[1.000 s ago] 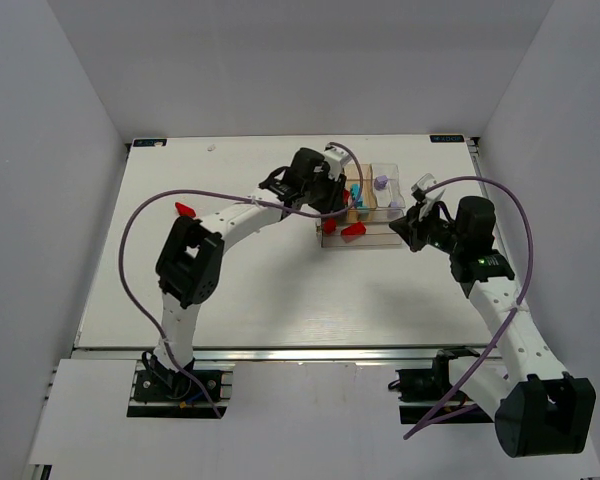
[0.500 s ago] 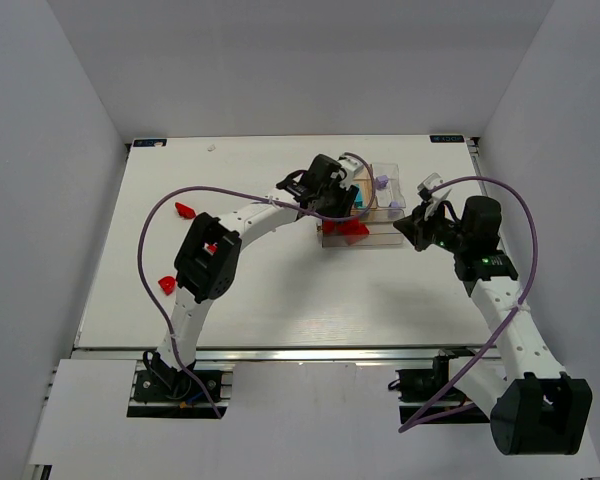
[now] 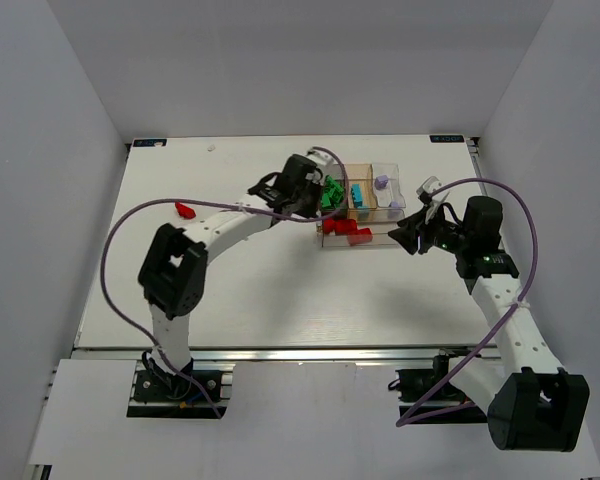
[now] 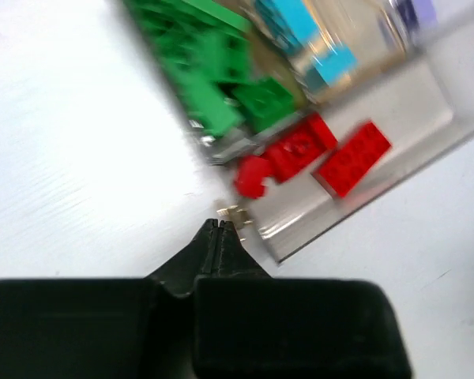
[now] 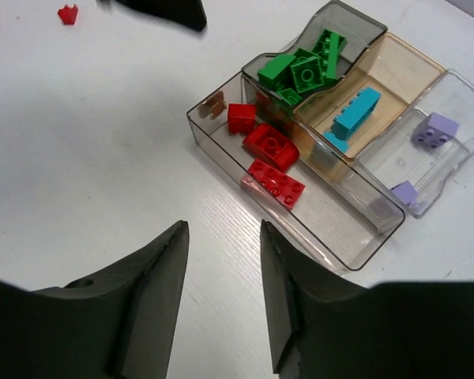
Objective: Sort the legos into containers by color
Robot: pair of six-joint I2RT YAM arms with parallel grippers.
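Right hand [image 5: 222, 237] parted in wrist view, indistinct from above

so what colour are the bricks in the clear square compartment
Those bricks are pale purple, best seen in the right wrist view.

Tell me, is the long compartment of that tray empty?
Not empty: three red legos lie inside the long compartment, toward one end.
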